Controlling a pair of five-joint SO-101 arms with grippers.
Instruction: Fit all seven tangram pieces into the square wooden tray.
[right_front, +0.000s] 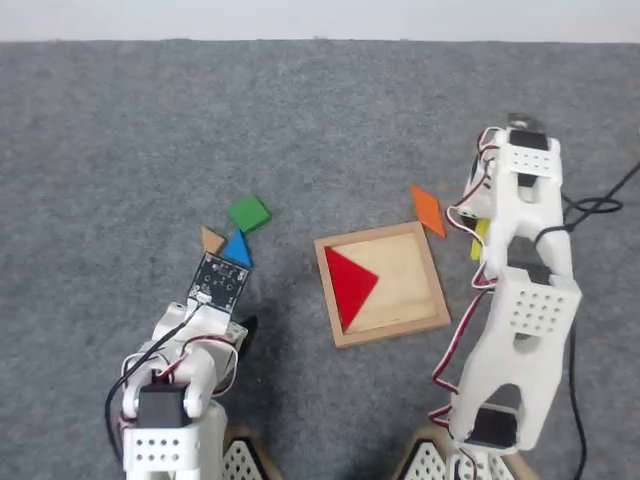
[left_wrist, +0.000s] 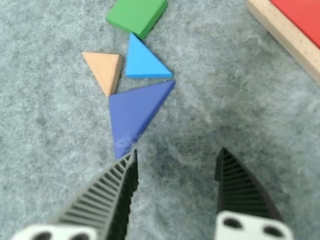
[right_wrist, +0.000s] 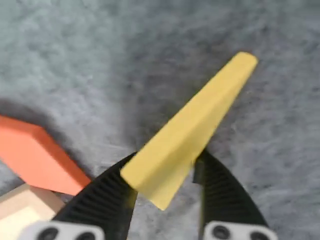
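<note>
We are partway through the job. Only the red triangle (right_front: 349, 283) lies in the wooden tray (right_front: 395, 334), on its left side, so six pieces are left to put in. We think the step now is bringing the yellow piece (right_wrist: 192, 127) to the tray. Our right gripper (right_wrist: 165, 169) squeezes it between both fingers, and the piece sticks out past the tips, tilted. Next we need to carry it left over the tray, turn it so its sides line up with the red triangle or the tray wall, and set it down flat. If it goes in tilted, it may catch on the rim.

Our right arm (right_front: 520, 310) stands at the right of the frame, stretched along the tray's right side. Its gripper end is near the orange piece (right_front: 427, 210), which lies just off the tray's upper right corner.

Our left arm (right_front: 175, 410) sits at the lower left and points toward a small group left of the tray: the green square (right_front: 248, 213), the tan triangle (right_front: 211, 240), the light blue triangle (right_front: 238, 250) and the dark blue triangle (left_wrist: 135, 112). Our left gripper (left_wrist: 175, 185) is spread wide with nothing in it, one fingertip just beside the dark blue triangle's point.
</note>
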